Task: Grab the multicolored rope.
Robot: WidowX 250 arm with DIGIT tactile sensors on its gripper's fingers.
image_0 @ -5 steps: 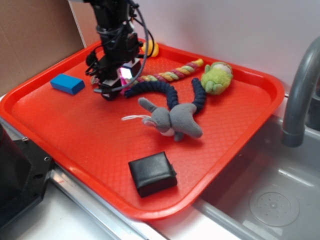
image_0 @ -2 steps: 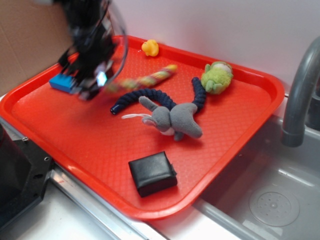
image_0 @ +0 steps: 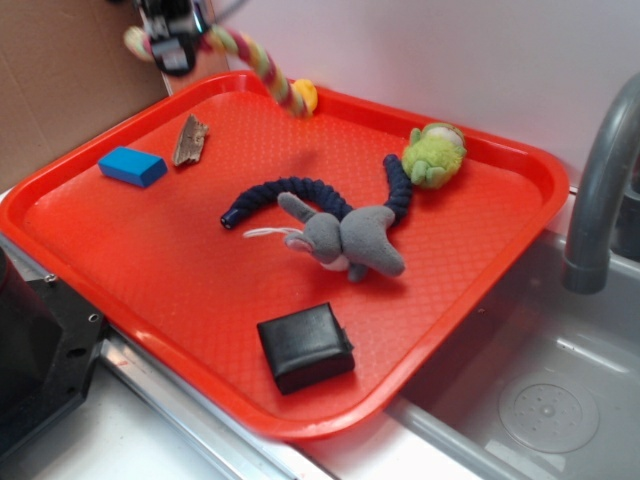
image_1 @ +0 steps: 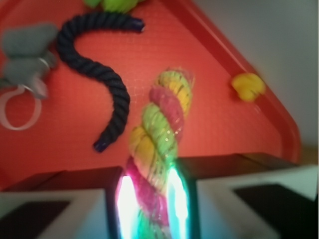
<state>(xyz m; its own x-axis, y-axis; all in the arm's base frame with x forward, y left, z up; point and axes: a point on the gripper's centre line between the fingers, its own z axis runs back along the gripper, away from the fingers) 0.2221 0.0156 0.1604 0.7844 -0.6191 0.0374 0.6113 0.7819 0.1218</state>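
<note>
Gripping: the gripper [image_0: 172, 42], at the upper left of the exterior view above the tray's far left corner, is clamped on the multicolored rope [image_0: 255, 58].
Wrist view: the rope [image_1: 157, 144] rises from between two glowing fingers [image_1: 124, 201], its yellow, pink and green strands twisted together.
Rope position: raised off the tray [image_0: 120, 225]; one short end sticks out left of the gripper, the longer end droops right and down toward the yellow toy [image_0: 306, 96] at the far rim.
Navy rope [image_0: 300, 190]: lies curved on the tray surface, one end near the green plush [image_0: 435, 153], part of it under the grey plush toy [image_0: 345, 238].
Near left of tray: a blue block [image_0: 132, 166] and, just beside it, a small brown piece [image_0: 189, 140].
Front of tray: a black square object [image_0: 304, 346], apart from the plush toy.
Right edge: a grey faucet [image_0: 600, 190] above a sink basin [image_0: 540, 400].
</note>
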